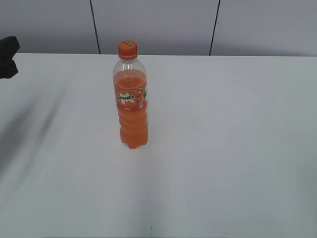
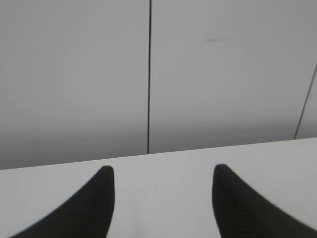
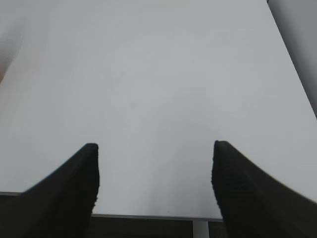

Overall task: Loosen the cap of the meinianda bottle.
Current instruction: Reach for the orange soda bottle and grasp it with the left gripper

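Clearly nothing is held yet — the meinianda bottle stands upright mid-surface, the cap on. Both sets of fingers, left and right, gape empty (well apart from it). Best: one steadies the body, one twists squarely.

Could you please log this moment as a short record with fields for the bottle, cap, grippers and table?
bottle: meinianda bottle upright on the table, orange drink inside
cap: cap on the bottle's neck, untouched
left gripper: left gripper open, empty, facing the wall
right gripper: right gripper open, empty, above bare table
contact: none
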`<state>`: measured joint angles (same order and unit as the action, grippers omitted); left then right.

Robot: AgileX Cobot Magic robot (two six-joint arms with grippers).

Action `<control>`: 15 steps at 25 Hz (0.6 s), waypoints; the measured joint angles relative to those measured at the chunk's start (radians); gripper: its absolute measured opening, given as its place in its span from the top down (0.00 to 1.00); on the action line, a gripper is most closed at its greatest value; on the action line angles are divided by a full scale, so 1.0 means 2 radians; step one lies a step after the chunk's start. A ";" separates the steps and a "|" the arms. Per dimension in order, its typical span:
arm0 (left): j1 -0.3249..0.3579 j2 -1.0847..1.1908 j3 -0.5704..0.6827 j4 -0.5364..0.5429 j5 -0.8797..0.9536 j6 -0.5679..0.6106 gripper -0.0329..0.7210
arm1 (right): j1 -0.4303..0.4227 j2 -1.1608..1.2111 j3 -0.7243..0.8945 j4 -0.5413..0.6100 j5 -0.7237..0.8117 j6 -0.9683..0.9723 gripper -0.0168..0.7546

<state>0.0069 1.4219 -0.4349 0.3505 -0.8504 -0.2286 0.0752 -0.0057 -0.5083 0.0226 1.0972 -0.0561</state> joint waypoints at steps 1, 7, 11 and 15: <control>0.000 0.013 0.000 0.008 -0.013 -0.001 0.43 | 0.000 0.000 0.000 0.000 0.000 0.000 0.29; 0.000 0.080 0.000 0.064 -0.050 -0.003 0.44 | 0.000 0.000 0.000 0.000 0.000 0.000 0.29; 0.000 0.125 0.000 0.082 -0.099 -0.003 0.45 | 0.000 0.000 0.000 0.000 0.000 0.000 0.29; 0.001 0.171 -0.005 0.107 -0.117 0.005 0.45 | 0.000 0.000 0.000 0.000 0.000 0.000 0.29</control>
<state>0.0089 1.7645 -0.4439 0.5644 -1.0853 -0.2196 0.0752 -0.0057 -0.5083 0.0226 1.0972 -0.0561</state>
